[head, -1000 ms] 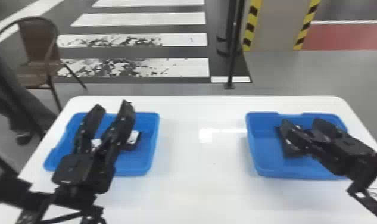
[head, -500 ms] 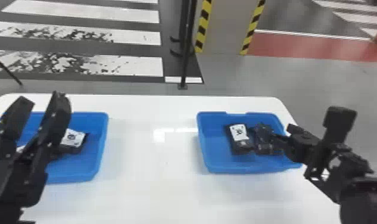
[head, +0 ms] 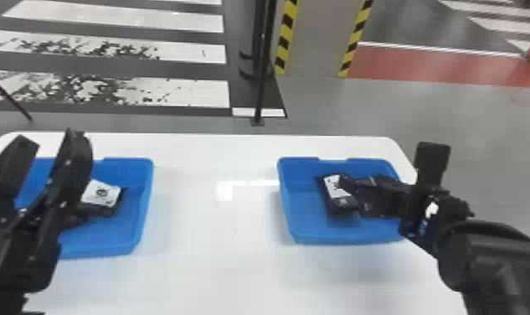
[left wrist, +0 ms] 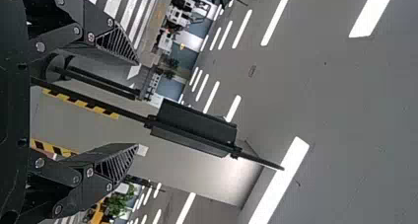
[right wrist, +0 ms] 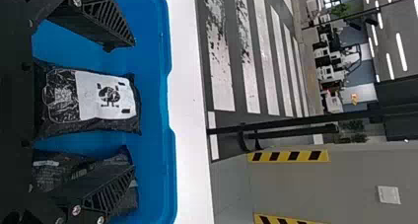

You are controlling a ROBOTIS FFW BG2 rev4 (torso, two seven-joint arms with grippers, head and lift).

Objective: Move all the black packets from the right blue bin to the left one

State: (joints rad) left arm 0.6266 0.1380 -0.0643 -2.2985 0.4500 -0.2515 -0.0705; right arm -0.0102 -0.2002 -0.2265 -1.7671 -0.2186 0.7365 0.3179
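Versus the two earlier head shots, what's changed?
Head view has swung right, so table and bins sit farther left in it. Over the last half second, the right gripper moved left, farther over the right bin. No grab or release seen. Same: left gripper open over the left bin; white-labelled packet in the right bin.

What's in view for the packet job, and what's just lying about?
Job:
- right blue bin
- labelled black packet
- packet beside it
- left blue bin
- packet inside
- left pincer
- right pincer

Not job:
- black pole
- striped pillar
- white floor stripes
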